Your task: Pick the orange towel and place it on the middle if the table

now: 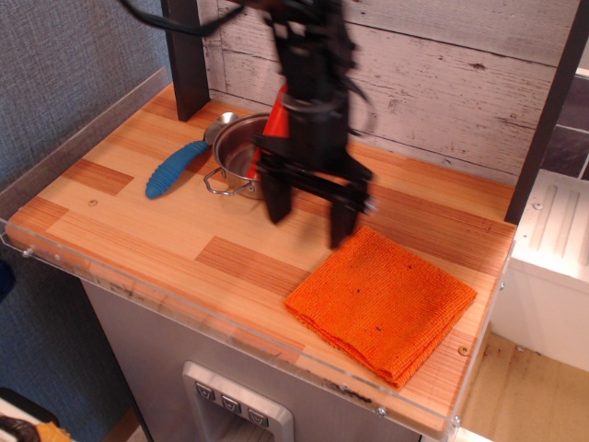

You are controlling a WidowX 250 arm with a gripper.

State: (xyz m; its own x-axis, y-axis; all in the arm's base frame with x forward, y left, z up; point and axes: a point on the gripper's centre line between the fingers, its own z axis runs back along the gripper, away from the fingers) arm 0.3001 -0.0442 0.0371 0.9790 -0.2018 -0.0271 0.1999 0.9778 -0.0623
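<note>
The gripper (310,221) hangs over the middle of the tabletop (147,235), its black body blurred, and its jaws are spread wide and released, with nothing between them. One finger (277,198) points down on the side toward the pot, the other (342,224) on the side toward the cloth. Whether the fingertips touch the wood cannot be told from this view.

The orange towel (382,304) lies flat and folded just beyond the cloth-side finger, in front of and to the side of the jaws, on the corner of the tabletop near its front edge and its far end. Its nearest corner sits close under that finger's tip; whether the two touch cannot be told. Small dark specks show on the knit, and the folded layers are visible along its front edge.

Behind the jaws, on the pot side, a steel pot (237,157) with a wire loop handle stands upright on the wood, partly hidden by the arm. A red-orange cylinder (278,110) stands behind the gripper body, only a sliver of it visible; whether it stands in the pot cannot be told. Farther out on that same side, well apart from the jaws, a blue ridged object (172,171) lies flat on the tabletop beside the pot. A clear acrylic rim (138,293) runs along the tabletop's edges, and a whitewashed plank wall (442,74) stands behind the arm.
</note>
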